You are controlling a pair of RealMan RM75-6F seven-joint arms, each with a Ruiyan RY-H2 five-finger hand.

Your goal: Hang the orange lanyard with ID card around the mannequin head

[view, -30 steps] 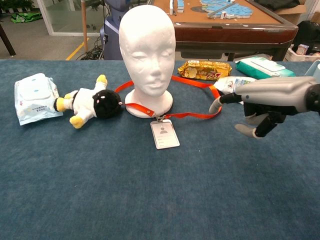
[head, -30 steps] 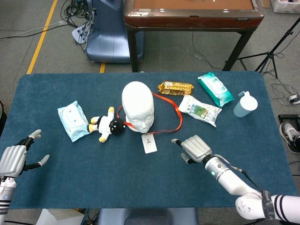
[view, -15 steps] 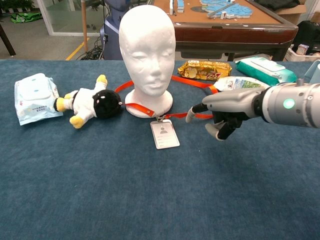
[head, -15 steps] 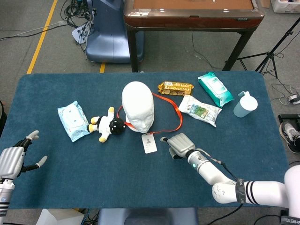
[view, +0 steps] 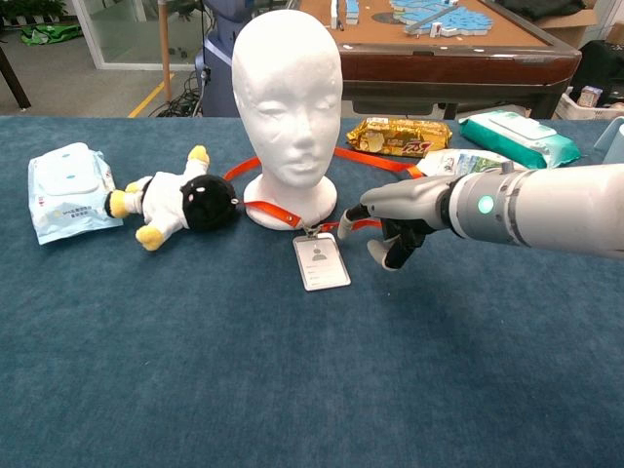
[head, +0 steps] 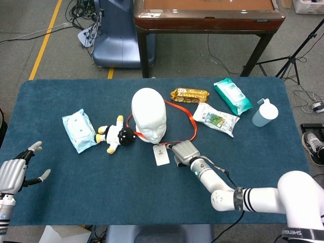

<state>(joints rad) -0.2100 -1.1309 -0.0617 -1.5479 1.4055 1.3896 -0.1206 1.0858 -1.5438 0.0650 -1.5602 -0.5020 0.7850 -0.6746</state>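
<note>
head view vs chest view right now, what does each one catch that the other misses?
Head view only: the left hand, open and idle at the table's near left corner, and the whole blue cup near the right edge.

Chest view only: the mannequin head's face from the front, and the printing on the ID card.

Both: the right hand reaching at the orange lanyard just right of the card; whether it touches the strap is unclear. Also the plush toy and wipes pack.
</note>
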